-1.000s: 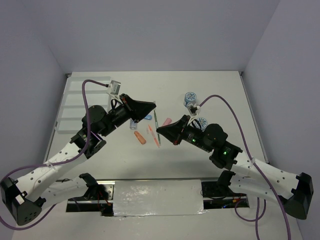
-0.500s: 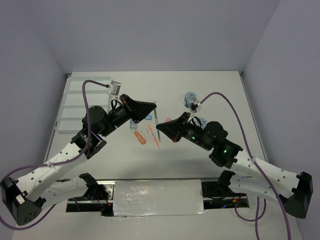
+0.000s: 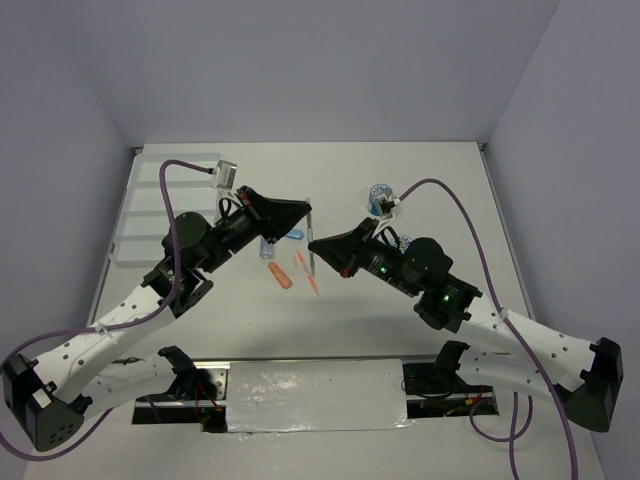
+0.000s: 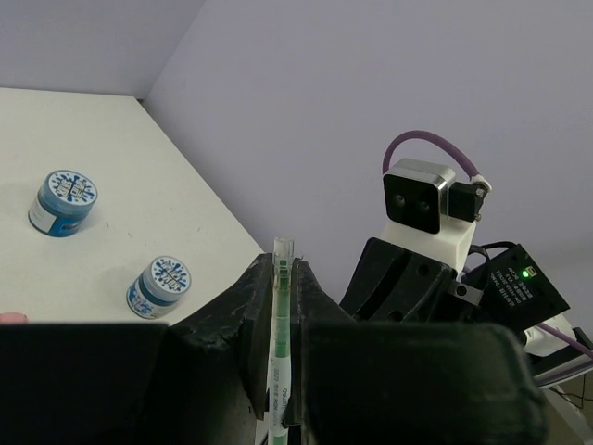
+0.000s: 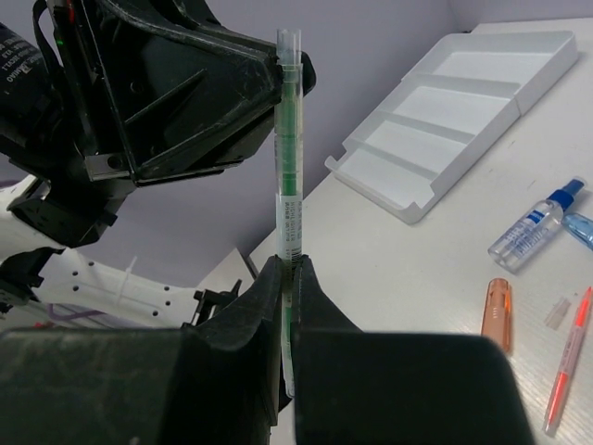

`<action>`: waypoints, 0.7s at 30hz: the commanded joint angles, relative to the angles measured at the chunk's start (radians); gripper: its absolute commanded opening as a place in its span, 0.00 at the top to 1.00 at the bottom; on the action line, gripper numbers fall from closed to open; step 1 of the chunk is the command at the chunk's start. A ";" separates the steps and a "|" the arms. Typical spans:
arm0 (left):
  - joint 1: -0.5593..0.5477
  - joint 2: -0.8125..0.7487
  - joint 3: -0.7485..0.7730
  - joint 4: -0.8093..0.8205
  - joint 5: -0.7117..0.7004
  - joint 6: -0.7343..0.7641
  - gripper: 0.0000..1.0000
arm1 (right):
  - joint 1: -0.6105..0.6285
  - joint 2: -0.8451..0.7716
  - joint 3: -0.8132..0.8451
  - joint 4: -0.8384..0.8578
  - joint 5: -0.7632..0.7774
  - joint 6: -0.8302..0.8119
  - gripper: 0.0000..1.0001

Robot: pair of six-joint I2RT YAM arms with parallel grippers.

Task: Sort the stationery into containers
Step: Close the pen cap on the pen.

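- the right gripper (image 5: pixel 288 273) has slid in closer to the left gripper (image 4: pixel 281 278) over the last second, and its arm now covers the pink piece that showed beside it a moment ago.
- neither set of jaws has changed: both stay pressed together on the thin green pen (image 5: pixel 288 139), the left pinching near its clear top end, the right pinching lower down the barrel.
- the pen is lifted off the table between the two arms, near upright in the right wrist view (only the fingers seem to touch it).
- this reads as a mid-air handover. with both ends still clamped it is not finished, and one side has to let go before the pen can travel.
- the white tray (image 3: pixel 140 215) lies at the far left, on the left arm's side, well apart from the pen.
- still out on the table: the far jar, the near jar, the small bottle (image 5: pixel 533 227) and an orange piece (image 5: pixel 497 313), so most of the sorting looks undone.
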 commanded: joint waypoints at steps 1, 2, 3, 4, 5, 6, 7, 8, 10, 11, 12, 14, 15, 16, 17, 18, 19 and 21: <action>-0.002 0.002 -0.002 -0.002 0.025 0.020 1.00 | 0.006 -0.006 0.094 0.126 0.030 -0.016 1.00; -0.002 0.002 -0.004 -0.007 0.026 0.023 1.00 | 0.002 -0.006 0.106 0.126 0.033 -0.030 1.00; -0.002 0.000 -0.005 -0.013 0.025 0.026 1.00 | 0.002 -0.004 0.112 0.126 0.033 -0.039 1.00; -0.002 -0.003 -0.007 -0.016 0.025 0.026 1.00 | 0.002 -0.004 0.125 0.126 0.033 -0.050 1.00; -0.002 -0.004 -0.008 -0.016 0.026 0.026 1.00 | 0.002 -0.004 0.129 0.126 0.032 -0.070 1.00; -0.002 -0.004 -0.008 -0.019 0.031 0.026 1.00 | 0.002 0.000 0.131 0.132 0.023 -0.084 1.00; -0.002 -0.006 -0.005 -0.024 0.034 0.028 0.98 | 0.002 0.003 0.135 0.133 0.009 -0.098 1.00; -0.002 -0.007 -0.004 -0.025 0.037 0.029 0.90 | 0.002 0.006 0.137 0.136 -0.012 -0.113 1.00; -0.002 -0.017 0.013 -0.047 0.038 0.046 0.77 | 0.005 0.019 0.146 0.141 -0.112 -0.167 1.00; 0.000 -0.021 0.021 -0.059 0.037 0.054 0.60 | 0.006 0.023 0.151 0.133 -0.141 -0.182 1.00; -0.002 -0.029 0.030 -0.071 0.034 0.075 0.50 | 0.004 0.028 0.155 0.112 -0.176 -0.205 1.00; -0.002 -0.040 0.064 -0.116 0.015 0.097 0.30 | 0.005 0.029 0.162 0.090 -0.184 -0.217 1.00; -0.002 -0.049 0.074 -0.128 0.008 0.117 0.25 | 0.004 0.031 0.162 0.071 -0.178 -0.221 1.00; -0.002 -0.053 0.099 -0.137 0.000 0.126 0.23 | 0.004 0.031 0.165 0.061 -0.166 -0.222 1.00; -0.002 -0.056 0.108 -0.147 -0.008 0.131 0.21 | 0.004 0.032 0.166 0.054 -0.163 -0.225 1.00; -0.002 -0.063 0.119 -0.148 -0.009 0.141 0.21 | 0.004 0.034 0.169 0.043 -0.160 -0.225 1.00; -0.002 -0.064 0.136 -0.151 -0.006 0.145 0.22 | 0.005 0.035 0.171 0.041 -0.155 -0.225 1.00; -0.002 -0.067 0.151 -0.151 -0.006 0.154 0.24 | 0.004 0.035 0.172 0.041 -0.154 -0.224 1.00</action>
